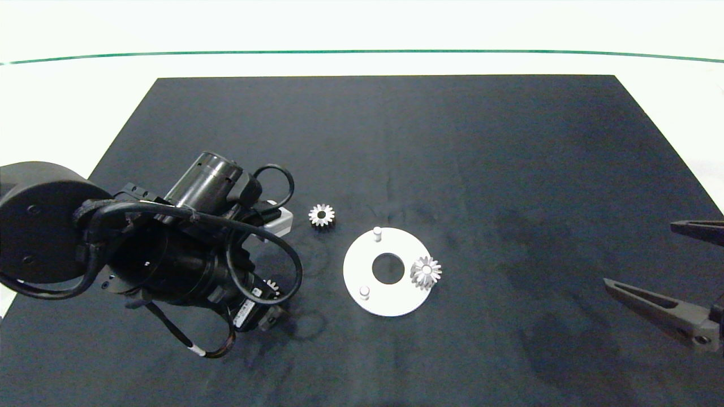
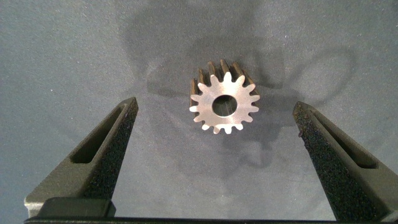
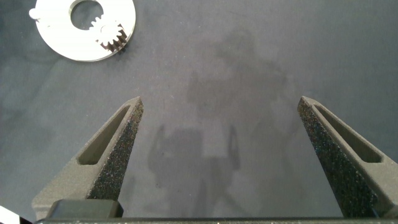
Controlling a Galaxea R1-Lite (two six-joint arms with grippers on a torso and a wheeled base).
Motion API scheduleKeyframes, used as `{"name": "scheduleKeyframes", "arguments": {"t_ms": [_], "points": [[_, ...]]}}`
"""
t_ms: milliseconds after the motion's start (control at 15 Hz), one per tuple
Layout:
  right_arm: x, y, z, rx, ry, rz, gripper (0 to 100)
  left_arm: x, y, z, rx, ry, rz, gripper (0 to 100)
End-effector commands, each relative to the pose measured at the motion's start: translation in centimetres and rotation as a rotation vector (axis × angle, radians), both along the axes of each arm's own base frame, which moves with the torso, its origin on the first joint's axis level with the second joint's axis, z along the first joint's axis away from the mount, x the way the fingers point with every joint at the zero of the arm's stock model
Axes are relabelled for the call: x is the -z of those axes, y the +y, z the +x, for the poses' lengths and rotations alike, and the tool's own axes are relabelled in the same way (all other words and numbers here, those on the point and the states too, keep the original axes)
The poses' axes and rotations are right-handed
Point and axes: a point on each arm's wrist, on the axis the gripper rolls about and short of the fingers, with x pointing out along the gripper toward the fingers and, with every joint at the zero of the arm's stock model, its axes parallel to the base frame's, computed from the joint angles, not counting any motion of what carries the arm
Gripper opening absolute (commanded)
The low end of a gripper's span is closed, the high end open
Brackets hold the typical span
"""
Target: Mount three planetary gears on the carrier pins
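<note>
Silvery gear sits on 1 pin; your spread left end effector frames gear 2, 2 left.

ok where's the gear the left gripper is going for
In the head view that gear peeks out from under the left arm, left of the white disc; the left wrist view shows it flat on the dark mat between the open left gripper fingers, untouched.

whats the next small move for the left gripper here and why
Probably lower and close the left gripper on the planetary gear lying flat on the black mat. Its fingers stand open on either side of that gear without touching it. One gear already sits on the white disc, two carrier pins stand bare, and the right gripper is parked open, away from the parts.
</note>
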Motion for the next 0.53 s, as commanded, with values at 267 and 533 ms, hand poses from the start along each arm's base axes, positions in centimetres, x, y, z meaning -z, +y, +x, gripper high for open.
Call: {"name": "scheduleKeyframes", "arguments": {"t_ms": [267, 533], "points": [[0.22, 0.06, 0.08, -0.006, 0.002, -0.024, 100, 0.16, -0.02, 0.06, 0.0, 0.005, 0.006, 100], [0.35, 0.06, 0.08, -0.006, 0.006, -0.027, 100, 0.32, -0.18, 0.32, 0.0, 0.0, 0.003, 100]]}}
